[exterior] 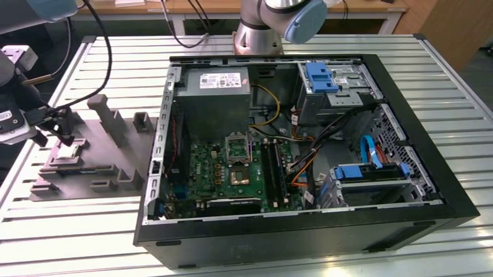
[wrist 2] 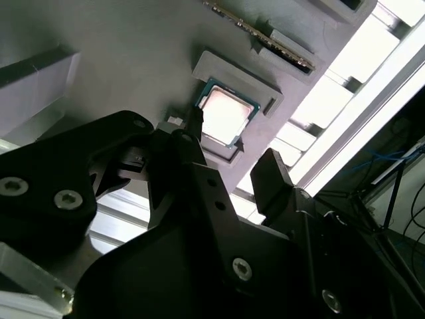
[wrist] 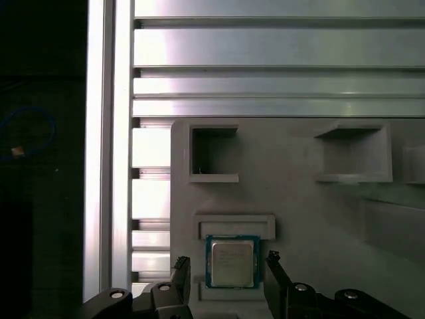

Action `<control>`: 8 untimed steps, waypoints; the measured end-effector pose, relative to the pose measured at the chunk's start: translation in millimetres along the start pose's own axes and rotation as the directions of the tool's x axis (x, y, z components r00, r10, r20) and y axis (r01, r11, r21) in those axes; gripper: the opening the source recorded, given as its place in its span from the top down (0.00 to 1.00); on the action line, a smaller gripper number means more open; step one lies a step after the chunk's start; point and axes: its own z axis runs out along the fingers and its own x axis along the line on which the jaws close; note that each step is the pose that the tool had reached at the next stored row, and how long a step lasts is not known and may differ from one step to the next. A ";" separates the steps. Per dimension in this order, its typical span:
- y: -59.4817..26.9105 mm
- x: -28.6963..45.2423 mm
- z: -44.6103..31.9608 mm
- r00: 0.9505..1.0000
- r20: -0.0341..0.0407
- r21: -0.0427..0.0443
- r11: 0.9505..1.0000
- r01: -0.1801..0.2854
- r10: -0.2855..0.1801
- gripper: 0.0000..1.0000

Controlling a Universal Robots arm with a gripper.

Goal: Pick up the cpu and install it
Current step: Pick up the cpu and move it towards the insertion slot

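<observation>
Pincer: the black two-fingered pincer (wrist: 227, 267) hovers low over the tray with its jaws apart, wide enough to straddle the chip and holding nothing.
Cpu: the small, flat square cpu with a pale silvery metal top (wrist: 232, 262) lies in a shallow recess of the grey moulded plastic tray (wrist: 299, 219). In the first wrist view it sits between the two dark fingers (wrist: 180, 269), seemingly touching neither.
Setting: the tray rests on the slatted aluminium surface (exterior: 77, 231), beside the open black computer case (exterior: 308, 238). The square metal-framed socket (exterior: 237, 149) inside is well apart from the chip.
Step in hand: the grasp, by all appearances, not yet made.
Doing it well: fingers square to two opposite edges, centred, closing gently — then a level lift.
Risk: a skewed squeeze could tilt the chip in its recess.
</observation>
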 end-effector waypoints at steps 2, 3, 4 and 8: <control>-0.2 -0.1 2.4 1.000 0.002 0.000 1.000 0.000 0.000 0.44; -0.2 0.0 3.6 1.000 0.003 0.001 1.000 0.000 0.000 0.44; -0.3 0.0 4.9 1.000 0.004 0.001 1.000 0.000 0.000 0.44; -0.5 0.0 9.2 1.000 0.008 0.001 1.000 0.000 0.000 0.44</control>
